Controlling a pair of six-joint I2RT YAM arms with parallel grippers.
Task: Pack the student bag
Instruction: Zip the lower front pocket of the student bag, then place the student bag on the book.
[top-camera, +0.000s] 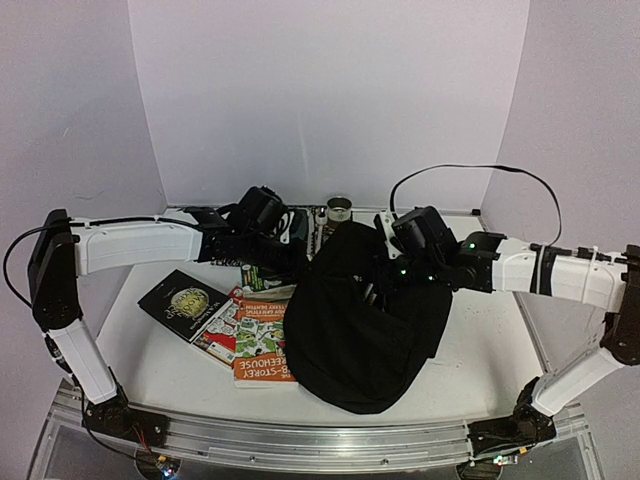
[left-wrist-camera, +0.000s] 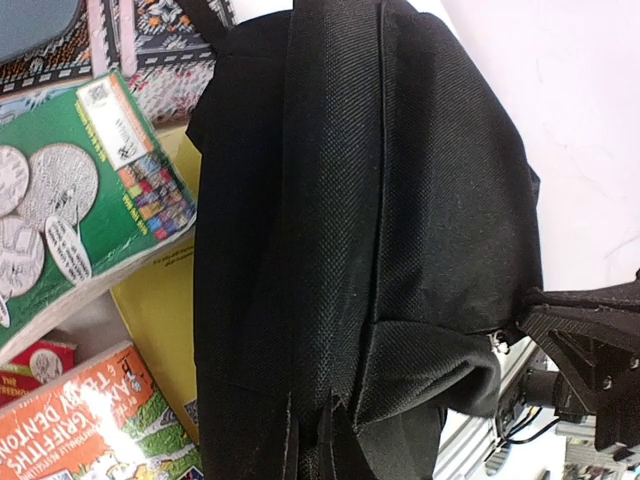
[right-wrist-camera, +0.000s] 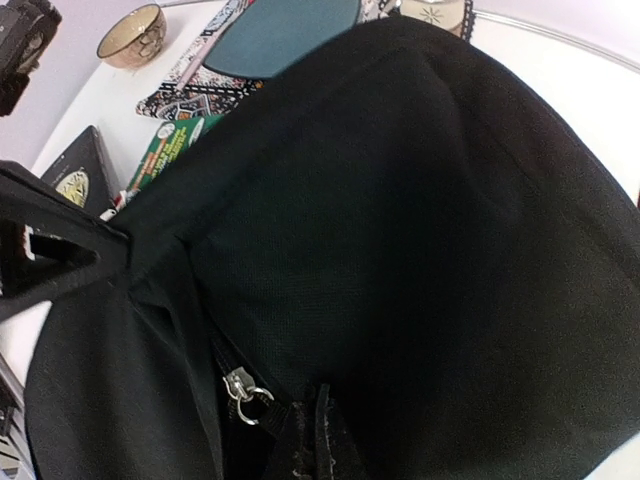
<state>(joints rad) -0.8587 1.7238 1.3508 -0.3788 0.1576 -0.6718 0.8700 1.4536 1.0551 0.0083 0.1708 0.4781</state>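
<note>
surface: white table (top-camera: 480, 370) with a metal rail (top-camera: 300, 445) along its near edge.
room: plain lilac walls (top-camera: 320, 90) on three sides.
clutter: a black book (top-camera: 180, 300) and an orange book (top-camera: 262, 350) lie left of centre, overlapping. a green book (left-wrist-camera: 90, 190) printed with coins lies just beside the bag. a teal pad (right-wrist-camera: 290, 30) on a patterned mat, a bowl (right-wrist-camera: 132, 35) and a cup (top-camera: 340, 210) sit toward the far edge.
bag place: the bag (top-camera: 365, 330) lies at centre right of the table, its left edge over the orange book, its far end raised between the two grippers.
left gripper (top-camera: 298, 255): at the bag's far left corner. both fingers show in the wrist view, close together against the fabric, so it is clamped on the bag.
right gripper (top-camera: 385, 262): at the bag's far right side. both fingers show, close together against the cloth, so it too is pinching the bag.
bag look: soft black woven fabric, slumped and creased. a wide strap (left-wrist-camera: 330, 150) runs along its length, and a silver zipper pull (right-wrist-camera: 240, 385) hangs at a seam.
</note>
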